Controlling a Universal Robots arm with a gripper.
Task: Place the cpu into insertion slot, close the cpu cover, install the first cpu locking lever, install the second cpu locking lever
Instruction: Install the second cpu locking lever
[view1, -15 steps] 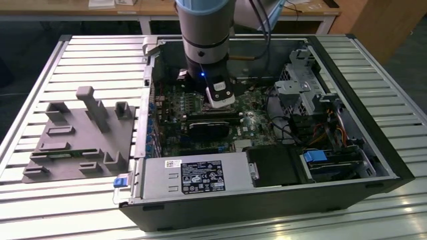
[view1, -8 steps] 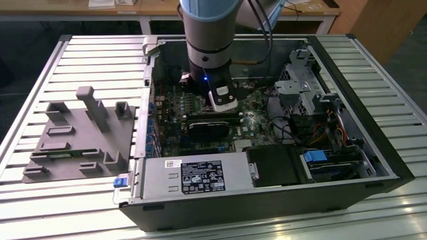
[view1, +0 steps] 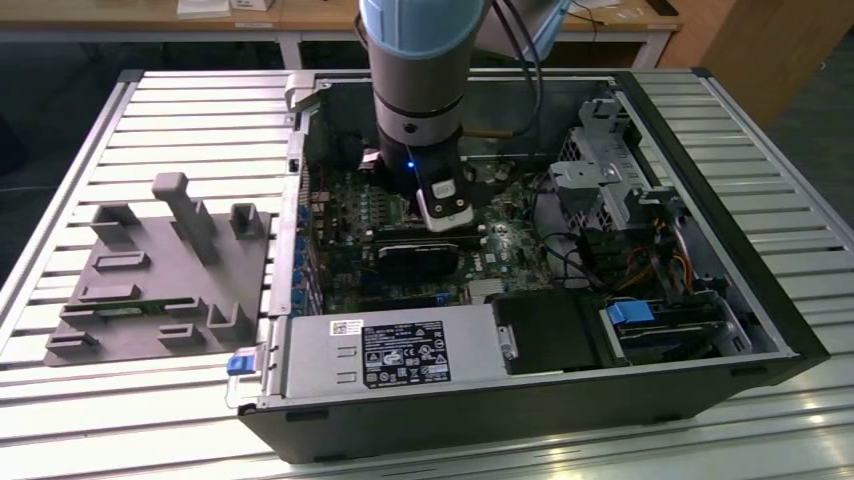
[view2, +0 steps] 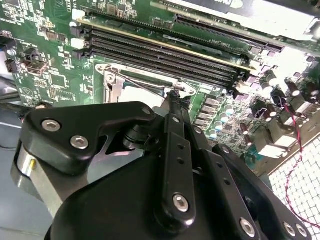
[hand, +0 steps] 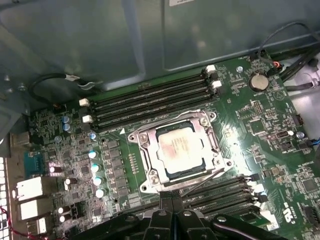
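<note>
Slatted metal bench (view1: 174, 120) carries an open PC case (view1: 747, 300), lying on its side. Nearest in the exterior view: grey power supply box (view1: 387, 352) along the case's front edge, blue drive clip (view1: 631, 312) toward the exterior view's right. Grey moulded fixture (view1: 160, 270) sits on the bench to the exterior view's left, outside the case.

Behind the supply: green motherboard (view1: 521, 250), arm (view1: 416, 90) coming down over its middle, gripper (view1: 447, 215) low above the board.

First wrist view: gripper (hand: 172, 202) fingers pressed together, tips meeting at the socket's edge nearest the camera. Nothing between them. The cpu (hand: 176, 149) lies in the insertion slot (hand: 142, 172), silvery top showing through the window of the cpu cover (hand: 207, 145), which is down flat over it. Thin lever wires run along the frame's sides; cannot tell if they are latched.

Second wrist view: gripper (view2: 174, 97) tip sits at the cover (view2: 112, 82) rim, linkage hiding most of the socket. Beyond it, memory slots (view2: 165, 55) run parallel, one holding a memory module, the others empty.

Farthest: wooden tables (view1: 240, 25) behind the bench.
</note>
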